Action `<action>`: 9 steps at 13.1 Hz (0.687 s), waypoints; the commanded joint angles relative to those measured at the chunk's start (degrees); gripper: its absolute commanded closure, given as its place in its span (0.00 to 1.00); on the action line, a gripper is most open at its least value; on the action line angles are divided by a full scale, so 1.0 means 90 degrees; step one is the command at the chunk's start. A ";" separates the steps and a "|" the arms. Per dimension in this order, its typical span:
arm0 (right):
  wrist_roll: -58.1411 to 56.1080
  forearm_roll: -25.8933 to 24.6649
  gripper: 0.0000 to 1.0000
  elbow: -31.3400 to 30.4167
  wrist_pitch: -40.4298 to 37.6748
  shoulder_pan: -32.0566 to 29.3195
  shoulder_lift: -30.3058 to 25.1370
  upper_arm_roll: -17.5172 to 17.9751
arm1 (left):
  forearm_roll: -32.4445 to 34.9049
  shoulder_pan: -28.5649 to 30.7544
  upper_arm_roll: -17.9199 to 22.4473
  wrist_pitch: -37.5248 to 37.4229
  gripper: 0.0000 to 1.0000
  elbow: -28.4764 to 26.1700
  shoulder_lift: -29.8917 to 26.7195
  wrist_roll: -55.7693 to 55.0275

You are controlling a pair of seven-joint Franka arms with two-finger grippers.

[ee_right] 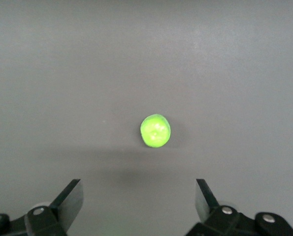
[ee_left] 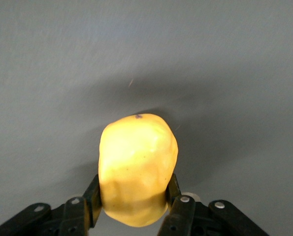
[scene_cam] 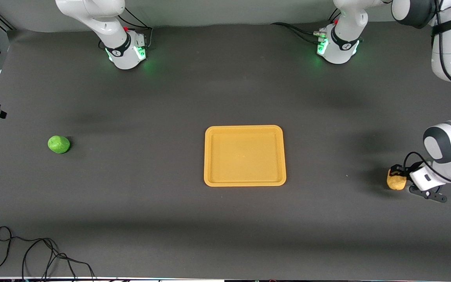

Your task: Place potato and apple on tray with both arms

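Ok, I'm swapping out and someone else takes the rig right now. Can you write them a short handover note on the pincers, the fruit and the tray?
Left pincer: shut on the potato, low at the left arm's end of the table; whether it has lifted off is unclear.
Right pincer: open, high over the apple, not touching it.
Apple lies on the table at the right arm's end.
Tray sits mid-table with nothing on it.
Done: potato gripped.
Left: carry the potato to the tray, grasp the apple with the right pincer and place it too.
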 commanded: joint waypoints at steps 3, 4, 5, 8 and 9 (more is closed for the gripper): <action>-0.0486 0.0103 0.00 -0.1719 0.2122 0.0090 0.0183 -0.0284 | -0.0077 -0.1324 0.0042 -0.1380 0.81 0.0623 -0.0231 -0.2825; -0.0505 0.0113 0.00 -0.1749 0.2386 0.0110 0.0476 -0.0284 | -0.0077 -0.1665 0.0032 -0.1527 0.81 0.0634 -0.0309 -0.3362; -0.0582 0.0142 0.00 -0.1769 0.2688 0.0119 0.0769 -0.0274 | -0.0077 -0.1968 0.0032 -0.1626 0.81 0.0634 -0.0378 -0.3831; -0.1117 0.1154 0.00 -0.1837 0.3266 0.0217 0.1560 -0.0274 | -0.0077 -0.2798 -0.0094 -0.1608 0.80 0.0585 -0.0398 -0.5209; -0.1497 0.1497 0.00 -0.1837 0.3500 0.0217 0.1833 -0.0274 | -0.0096 -0.3062 -0.0143 -0.1539 0.80 0.0595 -0.0388 -0.5639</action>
